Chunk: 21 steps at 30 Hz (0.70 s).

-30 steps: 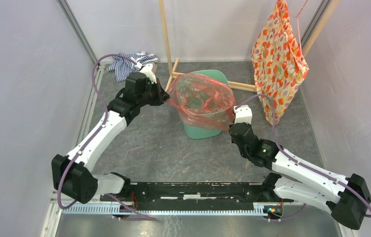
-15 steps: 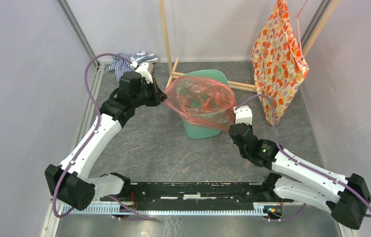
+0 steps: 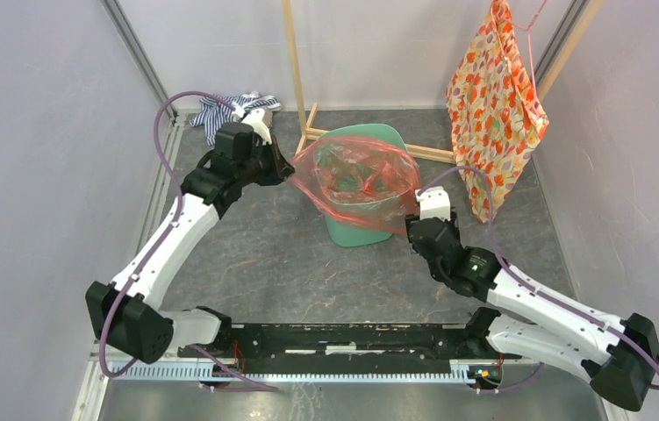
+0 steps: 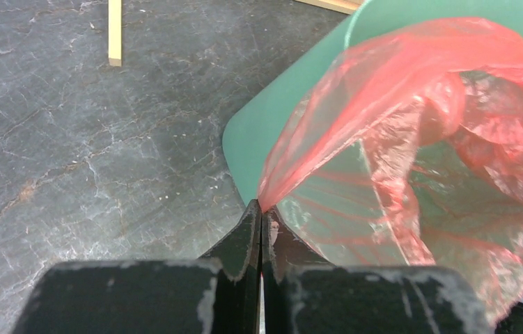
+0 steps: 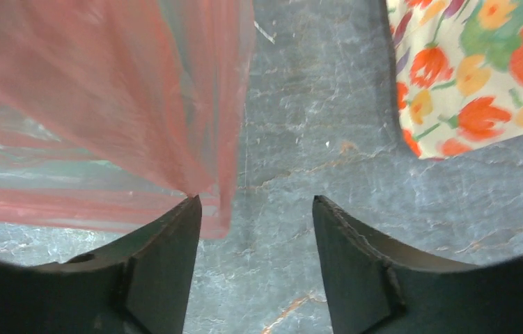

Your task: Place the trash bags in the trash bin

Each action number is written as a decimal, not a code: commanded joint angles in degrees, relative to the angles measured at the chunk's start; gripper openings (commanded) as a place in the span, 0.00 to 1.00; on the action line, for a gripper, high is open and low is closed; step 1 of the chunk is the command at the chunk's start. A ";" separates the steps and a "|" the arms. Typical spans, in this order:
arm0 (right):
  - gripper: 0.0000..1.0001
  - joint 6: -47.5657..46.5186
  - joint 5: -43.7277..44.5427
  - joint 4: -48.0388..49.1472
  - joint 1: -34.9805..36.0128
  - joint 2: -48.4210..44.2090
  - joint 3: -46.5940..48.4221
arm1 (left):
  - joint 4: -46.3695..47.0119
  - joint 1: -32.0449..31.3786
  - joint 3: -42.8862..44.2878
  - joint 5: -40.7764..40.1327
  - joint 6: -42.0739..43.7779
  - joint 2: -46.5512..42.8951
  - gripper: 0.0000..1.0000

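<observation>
The mint-green trash bin [image 3: 347, 235] stands in the middle with the red trash bag [image 3: 356, 175] draped over its mouth, sagging partly inside. The film looks light, limp and slippery, best taken by its hem. A floral cloth [image 3: 492, 114] hangs at the right, a wooden frame [image 3: 295, 70] behind, a striped cloth [image 3: 220, 112] far left; none seems in the way. The left gripper [image 4: 260, 209] pinches the hem; the right gripper [image 5: 255, 202] is spread, hem beside one finger.
</observation>
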 commanded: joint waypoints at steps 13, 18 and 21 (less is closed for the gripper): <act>0.96 -21.34 -12.25 0.33 -1.00 1.58 27.03 | 10.42 0.34 9.21 -3.47 2.16 13.25 0.02; 0.87 -27.09 -25.83 1.67 -10.20 12.29 39.42 | 12.24 0.30 12.09 -2.80 3.30 16.53 0.02; 0.85 -27.58 -35.99 1.37 -16.44 18.14 44.80 | 12.55 0.33 14.62 -1.97 3.76 18.75 0.02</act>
